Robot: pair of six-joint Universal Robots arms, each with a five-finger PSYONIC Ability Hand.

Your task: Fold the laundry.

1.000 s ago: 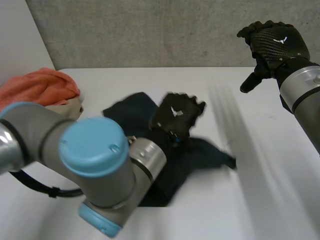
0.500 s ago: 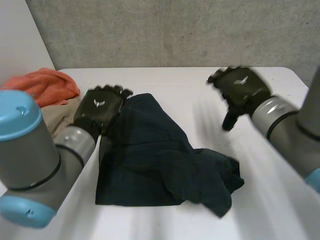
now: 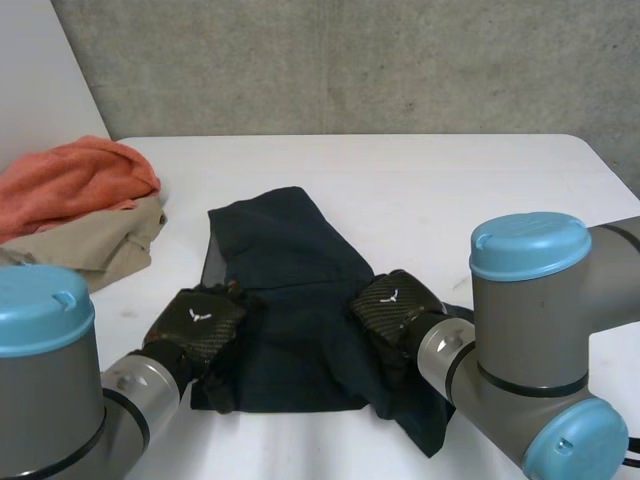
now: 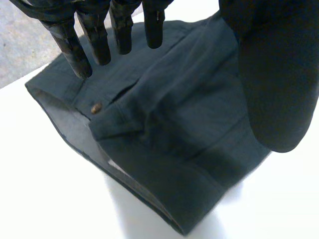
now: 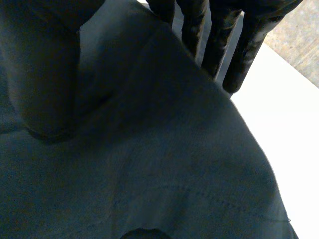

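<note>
Head view first: navy garment (image 3: 290,270) lies rumpled at the middle of the white table (image 3: 480,180), one end flat and squared, the other bunched into soft folds toward my right side. Off at the table's left edge sits an orange cloth (image 3: 75,178), terry-looking and heaped, on top of a flatter beige cloth (image 3: 95,245); both are well apart from the garment. A rough concrete wall (image 3: 350,60) backs the table. The left arm (image 3: 40,320) and right arm (image 3: 530,300) crowd the near edge and hide part of the cloth there. The left hand (image 3: 195,325) is at the garment's near left edge, and the right hand (image 3: 395,305) rests on the bunched near right part. Left wrist view: the fingers (image 4: 99,42) run straight and spread, well apart from the thumb (image 4: 279,79), with nothing pinched; I cannot tell whether the tips touch. The garment (image 4: 179,124) lies below the palm, a smooth woven twill. A small brown button (image 4: 95,107) sits just beside the fingertips, and the waistband (image 4: 154,186) shows a pale grey lining. Right wrist view: the fingers (image 5: 219,42) are straight and the thumb (image 5: 42,74) is set wide, so that hand is unclenched too. Cloth (image 5: 164,159) lies under the palm, with a fine stitched seam (image 5: 199,191), and bare table (image 5: 294,114) lies past the fingertips.
</note>
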